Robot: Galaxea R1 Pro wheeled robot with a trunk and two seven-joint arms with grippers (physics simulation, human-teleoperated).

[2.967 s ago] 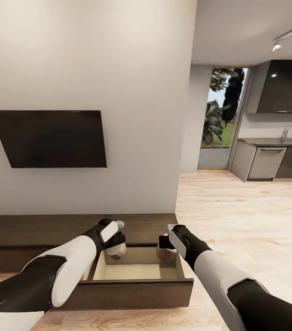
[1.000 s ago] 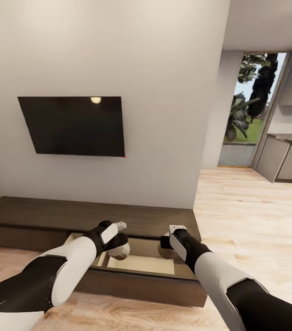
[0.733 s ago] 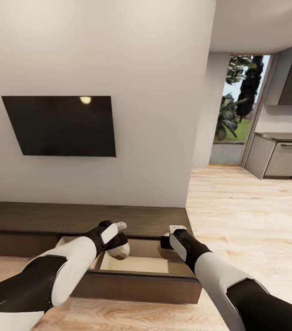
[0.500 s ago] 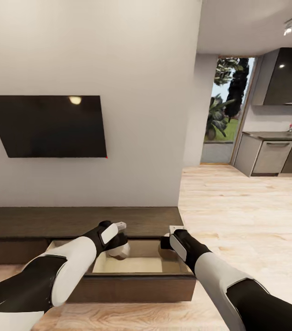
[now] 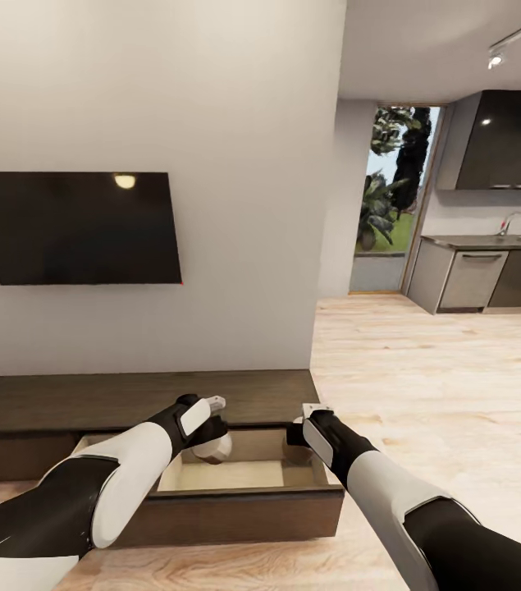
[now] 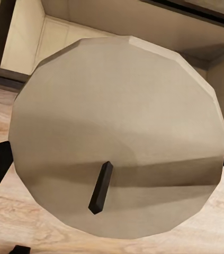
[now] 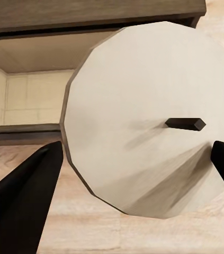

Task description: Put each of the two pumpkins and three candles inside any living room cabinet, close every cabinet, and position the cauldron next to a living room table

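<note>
The long dark-brown cabinet [image 5: 129, 400] runs along the wall, and its right-hand drawer [image 5: 235, 513] is pulled open, showing a pale tan inside. My left gripper [image 5: 211, 441] is shut on a stubby grey candle [image 5: 216, 450] above the drawer's left part. In the left wrist view that candle [image 6: 117, 132] shows its dark wick, with the drawer below. My right gripper [image 5: 294, 441] is shut on a second candle [image 5: 296, 454] above the drawer's right part. The right wrist view shows this candle [image 7: 143, 121] between two dark fingers [image 7: 21, 206]. The pumpkins, cauldron and table are out of view.
A black TV [image 5: 71, 227] hangs on the white wall above the cabinet. Light wood floor [image 5: 441, 386] opens to the right toward a kitchen counter [image 5: 473, 279] and a glass door [image 5: 387, 205]. The wall's corner [image 5: 326, 246] stands just past the cabinet's right end.
The whole picture swung right and then back left, so the camera moved. Both arms keep the same pose, each still holding its candle over the open drawer.
</note>
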